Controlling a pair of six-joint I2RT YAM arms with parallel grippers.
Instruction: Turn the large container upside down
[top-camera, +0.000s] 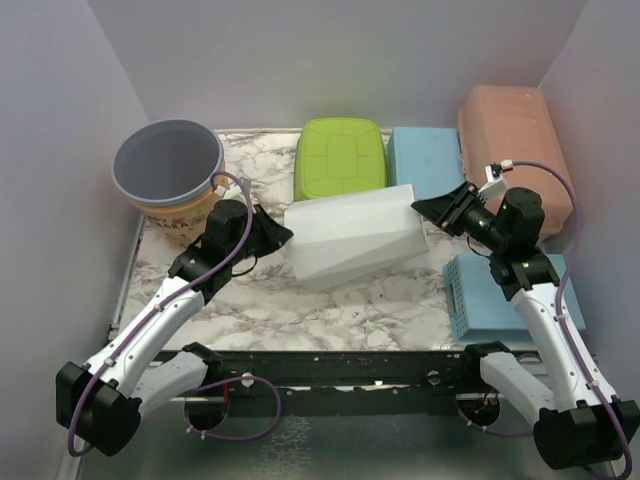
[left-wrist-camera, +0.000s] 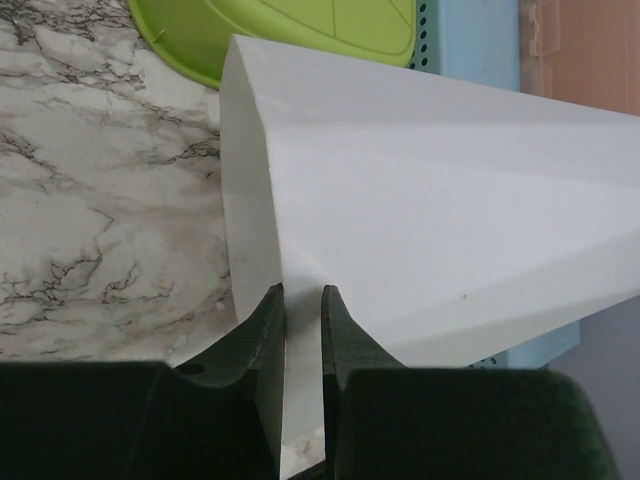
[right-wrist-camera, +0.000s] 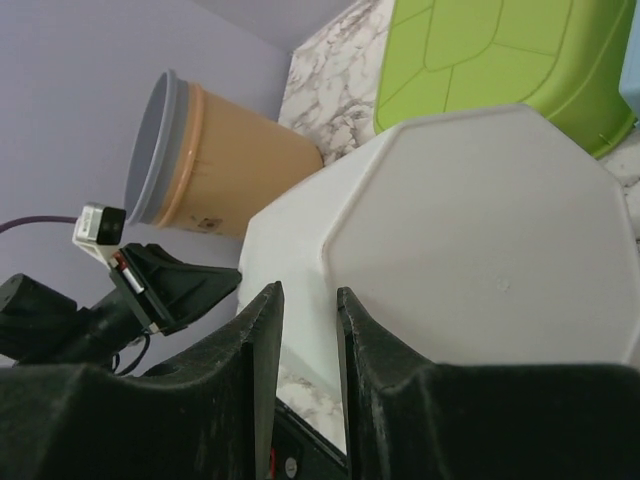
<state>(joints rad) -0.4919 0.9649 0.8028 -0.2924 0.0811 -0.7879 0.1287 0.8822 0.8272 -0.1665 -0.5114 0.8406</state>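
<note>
The large container (top-camera: 355, 238) is a white faceted tub held on its side above the middle of the marble table (top-camera: 330, 310), one end tilted up. My left gripper (top-camera: 280, 238) is at its left end. In the left wrist view the jaws of that gripper (left-wrist-camera: 301, 290) are shut on the thin white wall of the container (left-wrist-camera: 420, 200). My right gripper (top-camera: 425, 208) meets the right end. In the right wrist view this gripper (right-wrist-camera: 308, 290) is part open at the edge of the container's flat octagonal face (right-wrist-camera: 480, 240).
A tan bucket with a grey rim (top-camera: 170, 175) stands at the back left, close to the left arm. Behind the white tub are a green bin (top-camera: 340, 158) and a blue box (top-camera: 425, 160). A salmon bin (top-camera: 515, 140) and a blue perforated basket (top-camera: 505, 295) sit on the right.
</note>
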